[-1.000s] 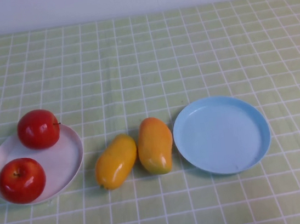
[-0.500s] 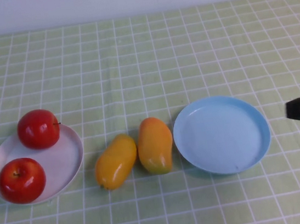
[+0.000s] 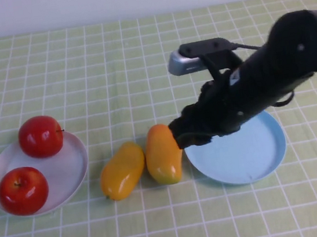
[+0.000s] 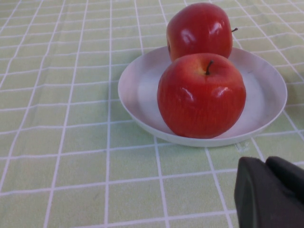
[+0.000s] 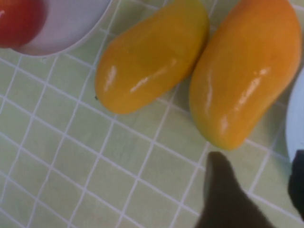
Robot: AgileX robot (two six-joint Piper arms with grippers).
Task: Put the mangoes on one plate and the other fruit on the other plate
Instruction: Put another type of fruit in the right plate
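Observation:
Two red apples sit on the white plate at the left. The yellow mango and the more orange mango lie side by side on the cloth, between that plate and the light blue plate. My right gripper hangs just right of the orange mango, over the blue plate's left rim. It is open, with nothing between its fingers, and the orange mango lies just beyond the tips. My left gripper is shut and empty, near the white plate with the apples.
A green checked cloth covers the table up to a pale back wall. My right arm reaches in from the right above the blue plate and hides its far rim.
My right arm has swung in from the right edge across the blue plate, to the orange mango's right side. The fruit and plates have not moved.

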